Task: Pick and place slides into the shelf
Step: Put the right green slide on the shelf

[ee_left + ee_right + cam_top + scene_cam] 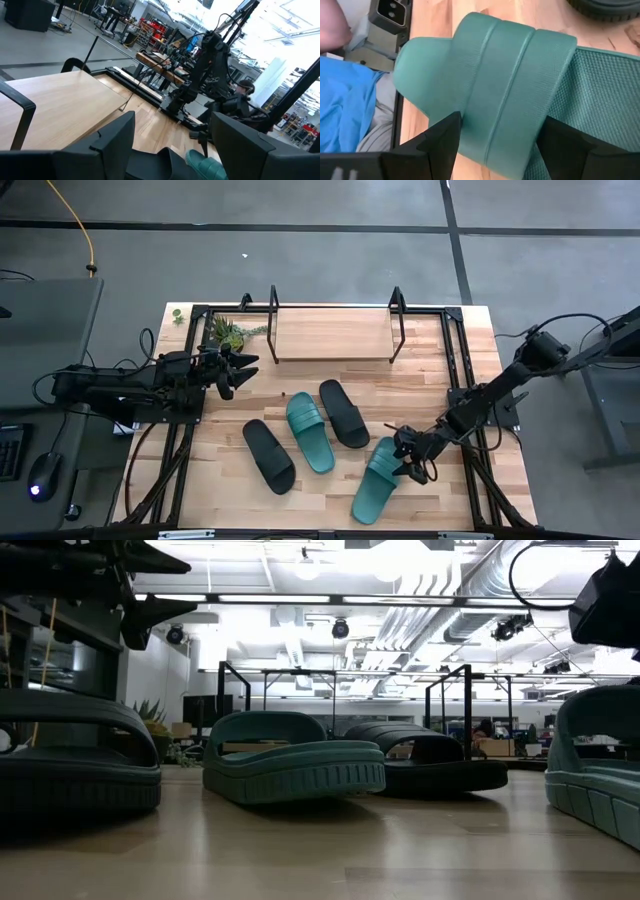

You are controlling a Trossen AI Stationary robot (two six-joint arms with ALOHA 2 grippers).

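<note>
Four slides lie sole-down on the tabletop in the high view: a black one (pixel 268 456), a teal one (pixel 310 432), a second black one (pixel 343 413) and a second teal one (pixel 375 480) nearest the right arm. The shelf (pixel 332 335) stands at the far edge. My right gripper (pixel 408 452) is open and low over the right teal slide; in its wrist view the fingers (pixel 502 122) stand on either side of the strap (pixel 510 75). My left gripper (pixel 238 370) hangs open in the air to the left of the shelf, pointing right (pixel 175 145). My right gripper straddles the right teal slide's wide strap (pixel 485 115), coming slanting down from the table's right. The fingers lie across the strap, one at each of its edges. Whether they touch it I cannot tell. The slide lies flat on the table.
A small green plant (pixel 230 332) sits by the shelf's left end, close to my left gripper. Black frame rails (pixel 455 370) run along the table's sides. A person's blue garment (pixel 345 100) shows past the table's edge in the right wrist view.
</note>
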